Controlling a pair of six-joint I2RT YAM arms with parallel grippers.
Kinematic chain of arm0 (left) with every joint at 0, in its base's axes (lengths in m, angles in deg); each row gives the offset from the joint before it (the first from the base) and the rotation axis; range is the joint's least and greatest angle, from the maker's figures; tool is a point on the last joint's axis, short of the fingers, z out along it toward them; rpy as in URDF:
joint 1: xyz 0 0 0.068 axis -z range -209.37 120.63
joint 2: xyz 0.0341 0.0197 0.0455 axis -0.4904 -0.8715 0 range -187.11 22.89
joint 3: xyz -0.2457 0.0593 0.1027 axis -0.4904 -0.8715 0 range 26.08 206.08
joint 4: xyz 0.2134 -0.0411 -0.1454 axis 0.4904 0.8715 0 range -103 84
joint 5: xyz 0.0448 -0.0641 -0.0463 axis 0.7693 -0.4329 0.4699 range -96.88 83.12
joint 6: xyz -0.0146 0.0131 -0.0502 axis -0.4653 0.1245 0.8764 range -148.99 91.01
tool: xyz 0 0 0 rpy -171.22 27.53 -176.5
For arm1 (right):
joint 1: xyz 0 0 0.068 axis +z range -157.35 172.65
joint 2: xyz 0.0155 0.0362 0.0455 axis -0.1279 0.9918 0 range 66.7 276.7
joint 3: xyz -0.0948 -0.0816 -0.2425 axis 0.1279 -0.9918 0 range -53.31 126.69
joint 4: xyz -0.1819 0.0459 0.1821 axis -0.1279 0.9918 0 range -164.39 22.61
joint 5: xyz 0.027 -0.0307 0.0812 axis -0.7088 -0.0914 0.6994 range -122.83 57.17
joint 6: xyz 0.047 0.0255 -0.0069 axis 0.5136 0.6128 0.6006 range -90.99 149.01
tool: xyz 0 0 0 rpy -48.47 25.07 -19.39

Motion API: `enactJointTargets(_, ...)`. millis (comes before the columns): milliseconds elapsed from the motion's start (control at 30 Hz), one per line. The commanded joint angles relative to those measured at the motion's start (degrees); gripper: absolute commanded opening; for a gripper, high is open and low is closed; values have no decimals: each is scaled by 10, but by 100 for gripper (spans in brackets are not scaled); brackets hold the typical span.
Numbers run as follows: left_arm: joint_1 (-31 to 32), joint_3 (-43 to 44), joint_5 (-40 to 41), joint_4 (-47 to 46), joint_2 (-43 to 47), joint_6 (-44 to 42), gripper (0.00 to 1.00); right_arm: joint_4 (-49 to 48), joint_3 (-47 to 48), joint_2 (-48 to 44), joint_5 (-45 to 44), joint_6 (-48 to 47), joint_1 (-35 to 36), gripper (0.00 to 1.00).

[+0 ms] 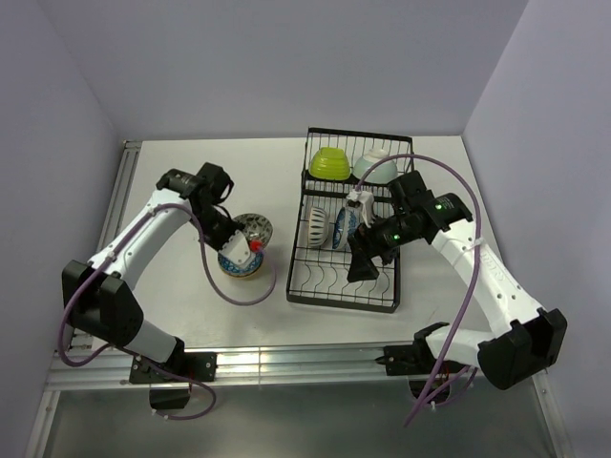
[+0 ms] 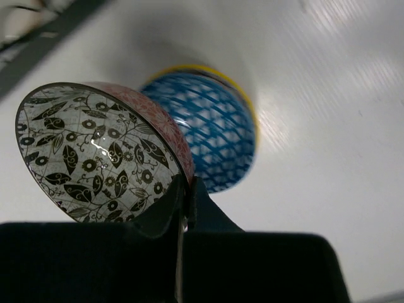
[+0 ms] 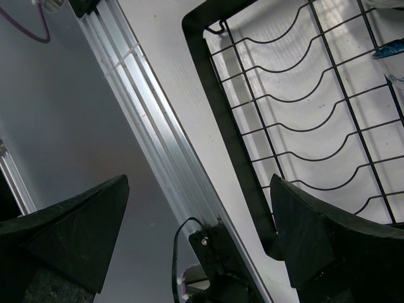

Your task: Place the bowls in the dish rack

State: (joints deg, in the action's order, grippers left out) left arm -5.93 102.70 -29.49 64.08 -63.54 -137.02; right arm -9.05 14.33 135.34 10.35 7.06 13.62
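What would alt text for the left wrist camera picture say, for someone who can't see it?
The left gripper pinches the rim of a tilted leaf-patterned bowl, black-and-white inside, red outside. Just beyond it, a blue lattice bowl with a yellow rim sits on the white table.

You're holding the left gripper (image 1: pixel 238 250) over the desk's middle, its jaws pinching the rim of the patterned bowl (image 2: pixel 95 151); your right gripper (image 3: pixel 201 230) is hanging wide open, pointing toward the near edge.
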Motion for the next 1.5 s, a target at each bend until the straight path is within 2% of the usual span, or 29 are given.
enactJointTargets(0,5,62,-144,16,21,101,0,13,23,-21,25,3,-24,100)
enactJointTargets(33,7,63,-166,16,26,144,0,15,23,-23,32,2,-32,100)
enactJointTargets(133,13,63,-236,14,41,198,0,22,18,-32,45,-7,-69,100)
enactJointTargets(333,19,43,-396,-58,64,428,0,29,6,-50,58,-13,-122,100)
enactJointTargets(367,20,20,-410,-83,71,500,0,35,7,-50,63,-17,-126,100)
enactJointTargets(400,27,4,-422,-152,91,548,0,37,11,-49,62,-17,-131,100)
enactJointTargets(433,33,-15,-433,-208,103,663,0,38,13,-48,61,-19,-138,100)
enactJointTargets(467,37,-61,-444,-265,119,730,0,37,14,-49,60,-20,-143,100)
enactJointTargets(500,45,-88,-444,-408,152,801,0,35,18,-51,59,-20,-148,100)
enactJointTargets(533,51,-118,-440,-482,170,875,0,31,17,-54,58,-16,-155,100)
enactJointTargets(567,64,-178,-422,-551,187,1020,0,23,19,-54,56,-10,-160,100)
enactJointTargets(600,71,-206,-410,-689,216,1093,0,21,20,-57,57,-9,-163,100)
enactJointTargets(733,111,-295,-338,-879,243,1380,0,15,24,-67,51,-6,-176,100)
enactJointTargets(800,127,-336,-284,-941,242,1462,0,13,22,-72,48,-4,-184,100)
enactJointTargets(833,131,-349,-271,-973,239,1531,0,11,21,-74,47,-1,-186,100)
enactJointTargets(867,136,-376,-258,-1035,237,1566,0,9,20,-76,47,2,-189,100)
enactJointTargets(933,150,-394,-220,-1083,223,1635,0,8,17,-80,48,4,-190,100)
enactJointTargets(1100,200,-407,-174,-1195,172,1695,0,0,14,-90,43,11,-192,100)
enactJointTargets(1200,203,-417,-145,-1264,132,1752,0,-8,20,-91,37,16,-193,100)
enactJointTargets(1333,209,-425,-107,-1277,113,1783,0,-18,14,-107,24,27,-197,100)
enactJointTargets(1467,218,-453,-58,-1234,122,1803,0,-43,-4,-131,11,51,-202,100)
